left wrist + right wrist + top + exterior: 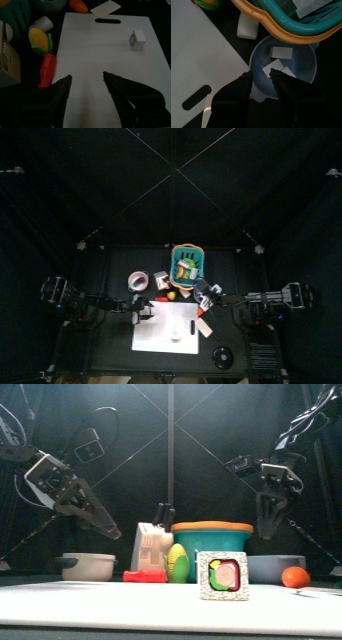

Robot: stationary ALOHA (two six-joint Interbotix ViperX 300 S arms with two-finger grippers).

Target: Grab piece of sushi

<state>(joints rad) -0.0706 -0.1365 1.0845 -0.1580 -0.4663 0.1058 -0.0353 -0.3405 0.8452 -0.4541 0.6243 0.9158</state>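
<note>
The sushi piece [223, 576] stands upright on the white cutting board [100, 55], near its front edge, and we see nothing touching it. In the left wrist view it [137, 39] sits well beyond the left gripper [85, 80], off to one side of the gap between the jaws, which we see spread apart over bare board with nothing held. From the front, that left gripper [110, 527] hangs above and to the left of the sushi, well clear of it. The right gripper [267, 524] hangs to the right and farther back; in its wrist view the right gripper [260, 75] has its jaws parted over a blue bowl [301, 67] holding white pieces. Behind the sushi we see a teal bowl with an orange rim [211, 536], a corn cob [178, 564], a red pepper [144, 575], a white pot [88, 566] at far left, and an orange [295, 577] to the right.
</note>
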